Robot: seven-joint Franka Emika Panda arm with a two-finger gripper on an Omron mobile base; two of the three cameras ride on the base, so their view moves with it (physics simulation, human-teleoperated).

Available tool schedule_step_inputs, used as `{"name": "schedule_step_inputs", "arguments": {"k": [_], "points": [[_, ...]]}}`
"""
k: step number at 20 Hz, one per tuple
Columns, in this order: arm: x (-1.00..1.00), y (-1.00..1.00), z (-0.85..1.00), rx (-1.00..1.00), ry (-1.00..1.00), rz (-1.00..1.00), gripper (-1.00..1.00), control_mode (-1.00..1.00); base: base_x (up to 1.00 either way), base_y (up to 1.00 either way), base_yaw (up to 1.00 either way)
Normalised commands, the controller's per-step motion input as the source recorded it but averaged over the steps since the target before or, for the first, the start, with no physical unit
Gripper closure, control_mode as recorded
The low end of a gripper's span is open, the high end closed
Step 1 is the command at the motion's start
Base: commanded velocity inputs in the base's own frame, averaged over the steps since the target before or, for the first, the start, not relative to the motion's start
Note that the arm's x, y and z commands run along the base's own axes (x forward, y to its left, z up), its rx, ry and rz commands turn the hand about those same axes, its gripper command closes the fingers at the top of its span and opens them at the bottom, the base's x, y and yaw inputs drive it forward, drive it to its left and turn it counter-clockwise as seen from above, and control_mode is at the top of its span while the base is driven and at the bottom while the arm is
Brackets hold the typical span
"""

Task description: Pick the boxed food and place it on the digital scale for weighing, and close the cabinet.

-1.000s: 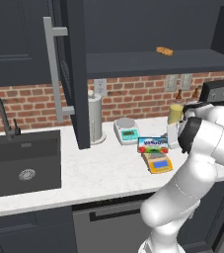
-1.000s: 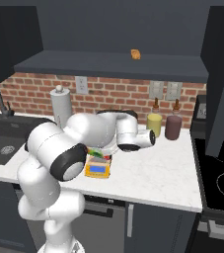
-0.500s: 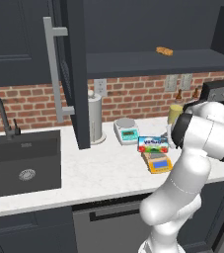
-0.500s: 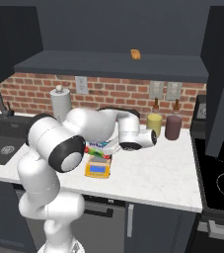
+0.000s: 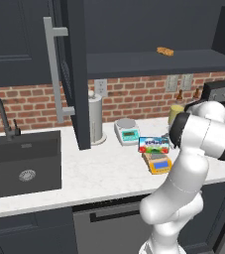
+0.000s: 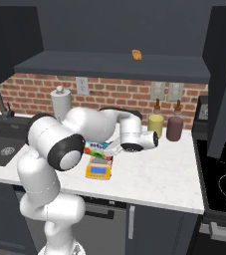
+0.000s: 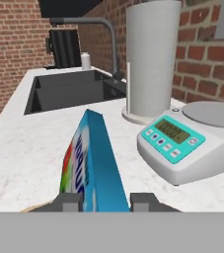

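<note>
You are at the placing step: the boxed food point(image 7: 96, 163) stands on its long edge between the two dark finger tips, and the gripper point(image 7: 105, 201) is clenched on it, jaws narrow against its flat faces; in the left base view the boxed food point(image 5: 153, 144) sits directly over the rear of the digital scale point(image 5: 157, 163), which rests on the tabletop point(image 5: 104, 173) beside the white-and-teal scale point(image 5: 127, 131).

Orientation: the carton is upright on edge, not flat; its long axis runs level, roughly along the tabletop's length, and in the hand view it points away from the hand toward the sink point(image 7: 74, 91); the printed face looks toward the front of the tabletop in the left base view.

Whether the lower edge already touches the grey platform cannot be told from these views.

To do this step well, in my judgement: tip the carton so a broad face meets the platform; centre it over the platform, clear of the display; release only when it bears its own weight; an edge-standing carton may topple.

The cabinet point(image 5: 74, 74) door stands open and remains to be shut; mind the paper towel roll point(image 7: 150, 57) nearby.
</note>
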Motion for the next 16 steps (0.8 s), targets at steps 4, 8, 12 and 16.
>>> {"name": "schedule_step_inputs", "arguments": {"k": [4, 8, 12, 16], "points": [[-0.09, 0.00, -0.06, 0.00, -0.04, 0.00, 1.00, -1.00, 0.00, 0.00, 0.00], [-0.16, 0.00, -0.06, 0.00, -0.06, 0.00, 1.00, -1.00, 0.00, 0.00, 0.00], [-0.31, 0.00, -0.03, 0.00, -0.14, 0.00, 1.00, -1.00, 0.00, 0.00, 0.00], [-0.17, 0.07, -0.04, 0.00, -0.12, 0.00, 1.00, -1.00, 0.00, 0.00, 0.00]]}}
